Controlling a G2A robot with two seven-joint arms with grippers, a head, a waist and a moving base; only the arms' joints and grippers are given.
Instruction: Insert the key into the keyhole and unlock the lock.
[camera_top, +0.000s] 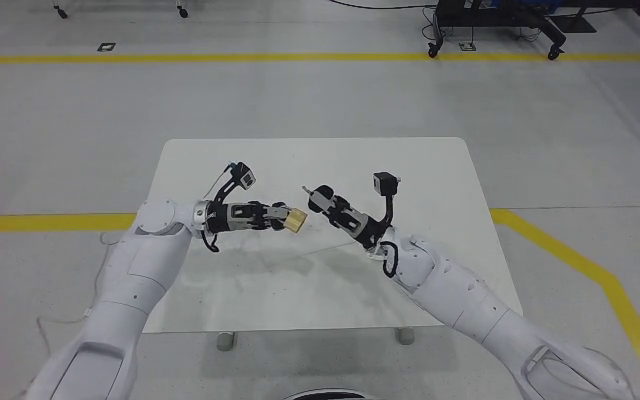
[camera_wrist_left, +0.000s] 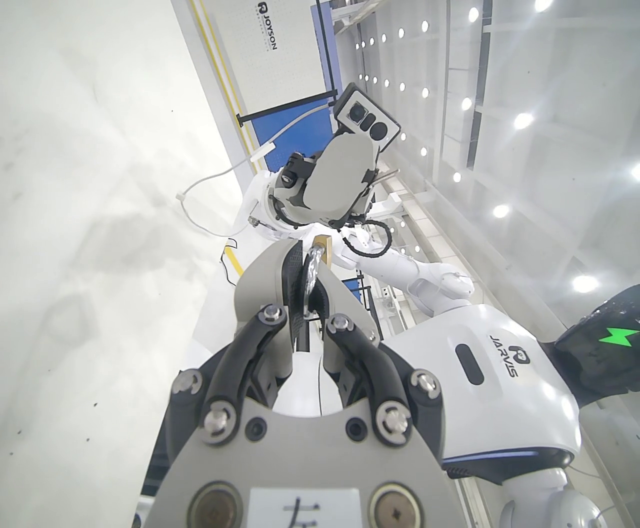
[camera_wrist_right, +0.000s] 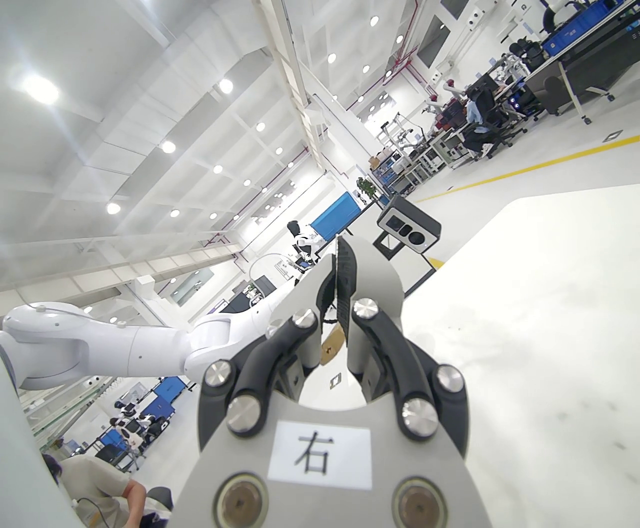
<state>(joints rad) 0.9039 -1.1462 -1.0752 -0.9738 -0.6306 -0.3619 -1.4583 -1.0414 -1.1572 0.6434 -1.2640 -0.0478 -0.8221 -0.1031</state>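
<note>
Above the middle of the white desk (camera_top: 430, 180), both arms are raised and meet tip to tip. Nearer the robot is the left gripper (camera_top: 283, 216). Its jaws are closed on the brass lock (camera_top: 295, 218), and the wrist view suggests the hold is on the silver shackle end. The brass body sticks out past the fingertips, pointing right and slightly toward the robot. The lock is therefore in the air, not resting on the desk.

Just beyond it, to the right and a little farther off, is the right gripper (camera_top: 314, 194), angled back toward the lock. Its jaws are pressed flat together. I take the thin dark tip poking out toward the lock to be the key (camera_top: 306, 190), though little of it shows. Key and lock are close, but a small gap appears to remain. Which face of the lock holds the keyhole cannot be made out.

This looks like the alignment step, with both parts held and brought face to face and the insertion not yet made. The next move calls for lining the blade up with the keyhole and pushing it straight in. The left arm would have to brace the lock firmly before any twist.
</note>
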